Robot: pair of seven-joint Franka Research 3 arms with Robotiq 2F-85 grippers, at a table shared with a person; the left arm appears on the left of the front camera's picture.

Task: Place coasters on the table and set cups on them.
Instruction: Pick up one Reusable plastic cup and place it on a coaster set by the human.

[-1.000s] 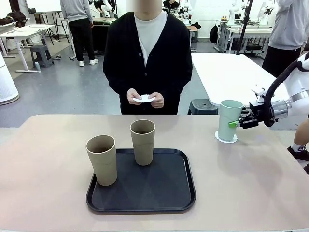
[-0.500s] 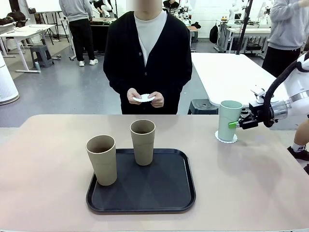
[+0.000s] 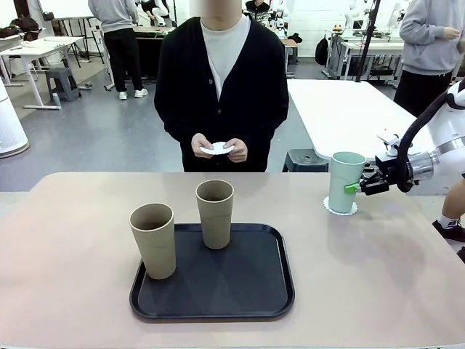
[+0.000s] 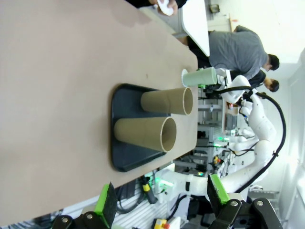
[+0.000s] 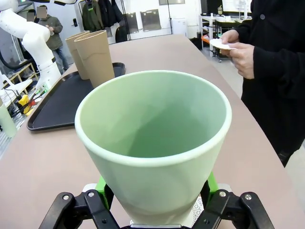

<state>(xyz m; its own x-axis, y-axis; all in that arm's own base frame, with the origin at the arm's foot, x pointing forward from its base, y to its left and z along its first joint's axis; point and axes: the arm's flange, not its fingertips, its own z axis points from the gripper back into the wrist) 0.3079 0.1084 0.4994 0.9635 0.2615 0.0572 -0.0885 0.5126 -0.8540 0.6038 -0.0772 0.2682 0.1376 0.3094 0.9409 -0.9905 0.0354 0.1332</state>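
Gripping the mint green cup [image 3: 344, 174] with my right end effector [image 3: 354, 187], cup standing on a white coaster [image 3: 336, 211] on the counter [image 3: 392, 276], left end effector [image 4: 161, 199] spread wide and empty

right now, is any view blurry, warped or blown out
Front view: sharp and evenly lit, no strong glare on the tray or the tan cups. Left wrist view: rolled sideways, with its right edge washed out white by bright light. Right wrist view: wide-angle stretch makes the mint cup loom huge up close, while the person's hand behind it is fairly clear.
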